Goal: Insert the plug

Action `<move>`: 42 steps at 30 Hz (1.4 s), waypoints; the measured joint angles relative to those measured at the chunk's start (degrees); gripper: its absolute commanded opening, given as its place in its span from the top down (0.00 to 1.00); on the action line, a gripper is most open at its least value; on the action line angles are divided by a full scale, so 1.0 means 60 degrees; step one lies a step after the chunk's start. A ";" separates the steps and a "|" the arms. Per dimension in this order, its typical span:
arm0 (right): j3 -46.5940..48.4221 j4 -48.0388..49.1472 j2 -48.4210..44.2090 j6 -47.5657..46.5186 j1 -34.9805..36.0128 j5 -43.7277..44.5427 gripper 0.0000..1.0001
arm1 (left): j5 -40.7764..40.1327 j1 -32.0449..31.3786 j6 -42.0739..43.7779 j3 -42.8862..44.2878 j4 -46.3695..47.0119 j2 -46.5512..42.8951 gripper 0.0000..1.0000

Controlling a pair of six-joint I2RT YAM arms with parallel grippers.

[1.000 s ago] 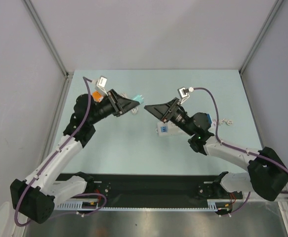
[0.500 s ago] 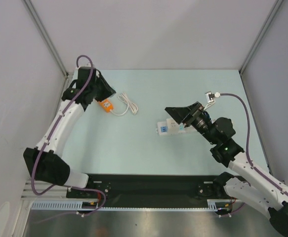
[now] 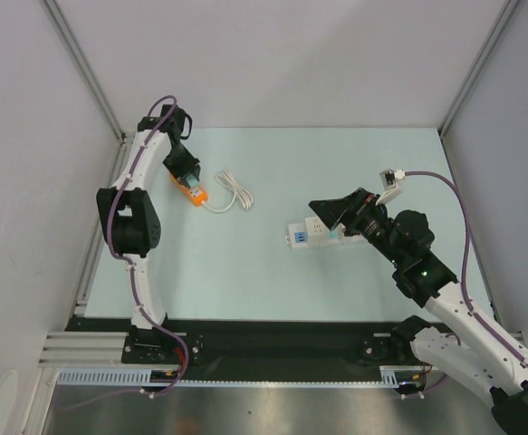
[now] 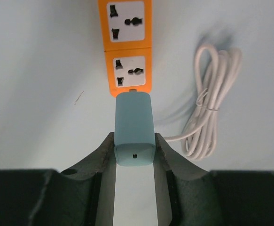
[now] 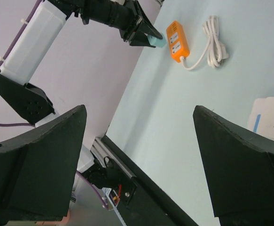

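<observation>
My left gripper [image 4: 134, 141] is shut on a light blue plug [image 4: 134, 127], one finger on each side. The plug's front end sits at the near end of an orange power strip [image 4: 126, 47] lying on the table with two sockets facing up. Whether they touch is unclear. In the top view the left gripper [image 3: 182, 166] is over the orange strip [image 3: 195, 193] at the far left. My right gripper [image 3: 334, 213] is open and empty, hovering over a white power strip [image 3: 307, 234]. The right wrist view shows its wide-open fingers [image 5: 43, 155] and the orange strip [image 5: 178, 40].
A coiled white cable [image 3: 232, 191] runs from the orange strip; it also shows in the left wrist view [image 4: 212, 108]. The white strip's corner shows in the right wrist view [image 5: 270, 120]. Side walls and a black rail [image 3: 273, 340] bound the table.
My left arm swung from mid-table to the far left corner and lowered the plug to the orange strip. My right arm drew back to the right.
</observation>
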 measured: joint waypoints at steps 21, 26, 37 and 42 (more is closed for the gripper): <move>0.0204 -0.1111 0.0004 -0.0433 -0.0044 0.0521 0.00 | 0.0710 0.0579 -0.1169 0.0339 -0.0503 0.1253 1.00; 0.0204 -0.1147 0.0000 -0.0477 -0.0044 0.0612 0.00 | 0.0914 0.0630 -0.1428 0.0339 -0.0572 0.1384 1.00; 0.0204 -0.1242 -0.0270 -0.0681 -0.0044 0.0849 0.00 | 0.1056 0.0750 -0.1723 0.0623 -0.0739 0.1566 1.00; 0.0204 -0.1246 -0.0270 -0.0714 -0.0044 0.0900 0.00 | 0.1479 0.0976 -0.1548 0.0732 -0.0739 0.1687 1.00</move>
